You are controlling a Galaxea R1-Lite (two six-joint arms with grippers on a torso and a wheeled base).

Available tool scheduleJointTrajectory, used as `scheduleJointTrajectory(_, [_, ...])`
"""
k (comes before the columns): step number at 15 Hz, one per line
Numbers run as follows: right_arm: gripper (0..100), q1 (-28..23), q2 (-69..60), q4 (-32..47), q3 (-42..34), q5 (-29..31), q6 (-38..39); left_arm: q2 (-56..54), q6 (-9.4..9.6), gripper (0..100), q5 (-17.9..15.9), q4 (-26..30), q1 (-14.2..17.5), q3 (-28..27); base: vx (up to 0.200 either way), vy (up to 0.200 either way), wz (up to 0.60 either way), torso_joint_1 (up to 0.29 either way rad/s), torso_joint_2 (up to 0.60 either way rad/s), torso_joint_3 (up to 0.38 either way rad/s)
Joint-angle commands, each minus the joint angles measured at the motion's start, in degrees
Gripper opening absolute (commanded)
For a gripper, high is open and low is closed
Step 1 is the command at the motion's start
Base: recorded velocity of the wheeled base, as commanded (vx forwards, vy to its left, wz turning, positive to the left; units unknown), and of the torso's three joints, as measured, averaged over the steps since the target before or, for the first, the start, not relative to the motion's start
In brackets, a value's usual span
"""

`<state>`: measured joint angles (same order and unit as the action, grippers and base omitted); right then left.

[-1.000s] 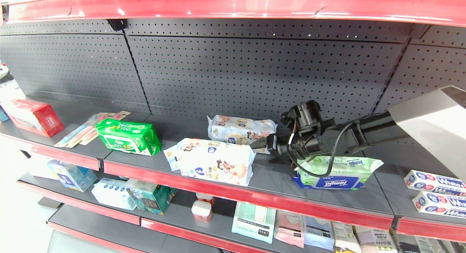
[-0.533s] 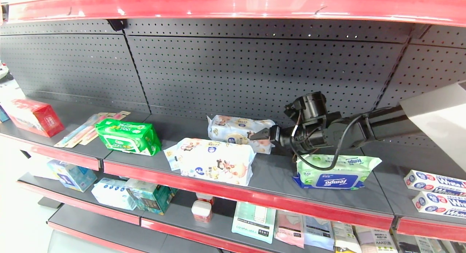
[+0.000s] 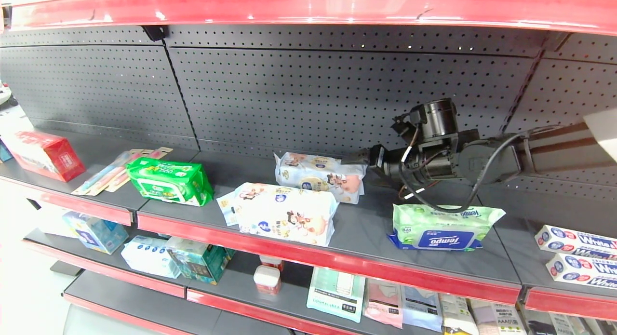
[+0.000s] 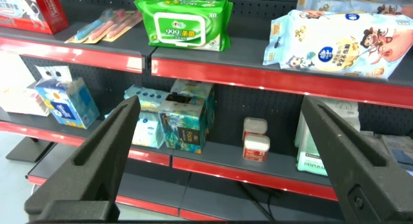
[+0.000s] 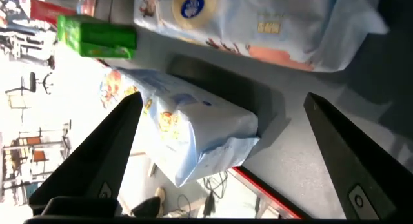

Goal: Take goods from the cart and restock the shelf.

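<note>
Grey store shelf [image 3: 366,229] with a red front edge and a perforated back panel. The right gripper [image 3: 355,157], fingers spread and empty, hovers just right of the far white cartoon-printed wipes pack [image 3: 313,173]. A similar near pack [image 3: 284,212] lies in front. The left gripper [image 4: 219,101], fingers apart, faces the lower shelves.

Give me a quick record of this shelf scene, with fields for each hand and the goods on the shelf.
Right hand: open, empty, over the shelf, beside the rear cartoon wipes pack
Left hand: open, empty, facing the lower shelves
Goods, robot's left to right: red box, toothbrushes, green wipes pack, front cartoon wipes pack, pale green tissue pack, toothpaste boxes
</note>
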<state>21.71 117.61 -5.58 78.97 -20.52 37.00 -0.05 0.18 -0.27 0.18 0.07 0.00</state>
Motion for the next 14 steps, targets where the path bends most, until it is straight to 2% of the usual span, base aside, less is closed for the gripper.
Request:
scheduleJointTrajectory(1, [100, -0.62, -3.18, -0.04, -1.19, 0.04, 0.0, 0.05, -0.01, 100, 0.0, -0.01, 0.01, 0.0, 0.0, 0.0, 0.0, 0.0, 0.0, 0.0])
scheduleJointTrajectory(3, [100, -0.62, -4.41, -0.04, -2.51, 0.04, 0.09, 0.05, -0.01, 100, 0.0, -0.01, 0.01, 0.0, 0.0, 0.0, 0.0, 0.0, 0.0, 0.0])
scheduleJointTrajectory(4, [100, -0.62, -7.58, -0.22, -6.64, 1.27, 0.09, 0.05, -0.01, 100, 0.0, -0.01, 0.01, 0.0, 0.0, 0.0, 0.0, 0.0, 0.0, 0.0])
scheduleJointTrajectory(10, [100, -2.2, -20.23, -0.22, -17.36, 1.88, -0.17, 0.05, -0.01, 100, 0.0, -0.01, 0.01, 0.0, 0.0, 0.0, 0.0, 0.0, 0.0, 0.0])
scheduleJointTrajectory(14, [100, -3.52, -32.1, -0.13, -29.22, 2.24, -0.08, 0.05, -0.01, 100, 0.0, -0.01, 0.01, 0.0, 0.0, 0.0, 0.0, 0.0, 0.0, 0.0])
